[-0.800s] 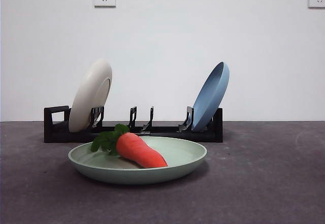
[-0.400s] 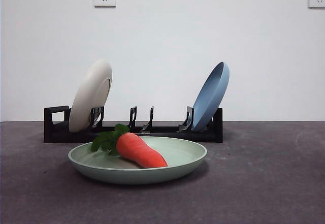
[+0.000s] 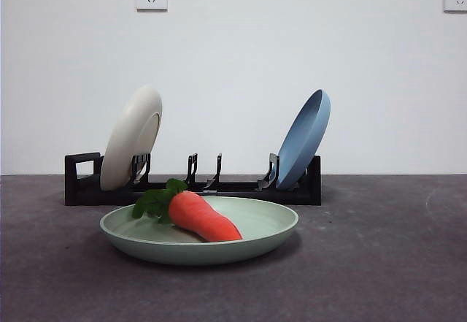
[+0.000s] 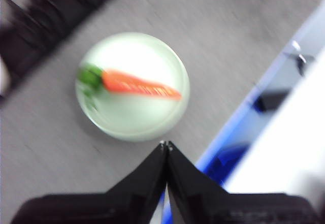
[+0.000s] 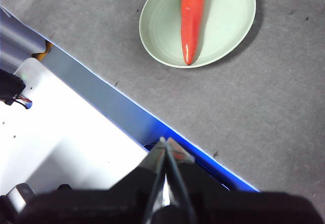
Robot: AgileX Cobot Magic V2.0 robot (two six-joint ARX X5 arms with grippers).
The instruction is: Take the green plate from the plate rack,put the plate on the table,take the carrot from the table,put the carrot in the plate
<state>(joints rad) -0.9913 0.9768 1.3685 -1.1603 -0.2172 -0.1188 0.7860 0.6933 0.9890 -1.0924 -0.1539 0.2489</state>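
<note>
The green plate (image 3: 199,242) lies flat on the table (image 3: 379,263) in front of the plate rack (image 3: 193,189). The carrot (image 3: 201,216) lies in the plate, its leaves toward the rack. Both show in the left wrist view, plate (image 4: 152,120) and carrot (image 4: 137,84), and in the right wrist view, plate (image 5: 228,21) and carrot (image 5: 191,18). My left gripper (image 4: 165,145) is shut and empty, high above the table's edge, away from the plate. My right gripper (image 5: 165,141) is shut and empty, also high and away from the plate.
A cream-white plate (image 3: 131,138) stands in the rack's left end and a blue plate (image 3: 303,139) in its right end. The table's blue-lined front edge (image 5: 117,102) and a white base show under both grippers.
The scene in the front view has shifted very slightly to the right; plate, carrot and rack keep their places relative to each other.
</note>
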